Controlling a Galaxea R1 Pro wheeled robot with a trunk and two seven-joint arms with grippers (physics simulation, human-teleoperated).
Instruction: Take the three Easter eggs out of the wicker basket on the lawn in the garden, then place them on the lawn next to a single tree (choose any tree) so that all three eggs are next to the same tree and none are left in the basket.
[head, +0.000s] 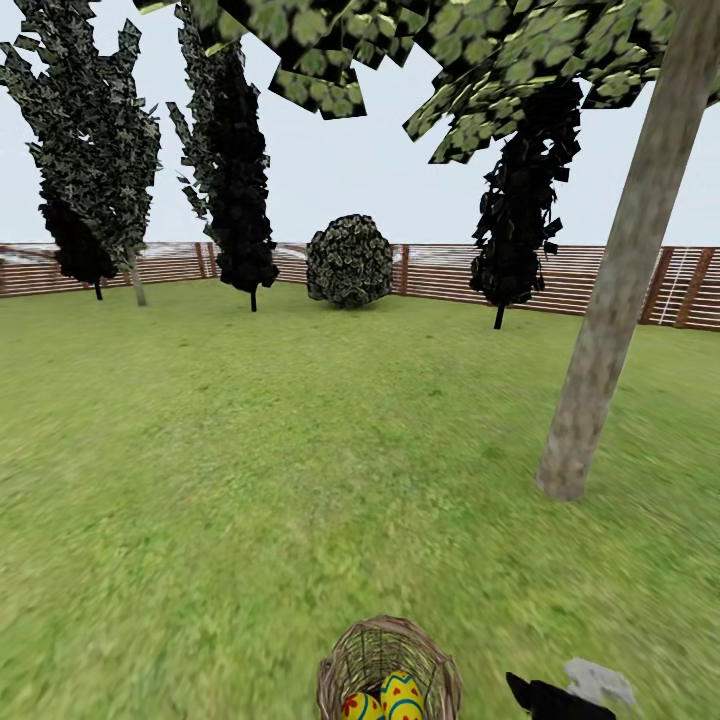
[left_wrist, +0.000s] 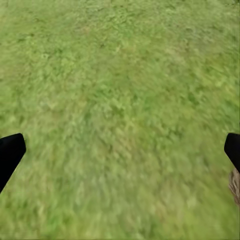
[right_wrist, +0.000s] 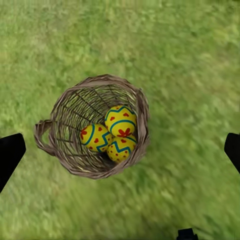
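Note:
The wicker basket (right_wrist: 60, 107) stands on the lawn (head: 250, 450), seen at the bottom edge of the head view (head: 345, 660). Three yellow Easter eggs with blue zigzags and red marks lie together inside it: one on top (right_wrist: 121, 121), one beside it (right_wrist: 94, 138) and one below (right_wrist: 119, 149). My right gripper (right_wrist: 121, 151) hovers above the basket, open, with its black fingertips (right_wrist: 10, 155) spread wide of the rim. My left gripper (left_wrist: 120, 150) is open over bare grass, the basket's edge (left_wrist: 235, 186) just beside it. The pale-trunked tree (head: 615, 310) stands a short way beyond the basket, to the right.
Dark narrow trees (head: 235, 170) and a round shrub (head: 349, 260) stand far off along the brown slat fence (head: 440, 270). Open grass lies between the basket and the trunk. A small pale grey patch (head: 598, 682) shows beside a black part of my right arm (head: 550, 698).

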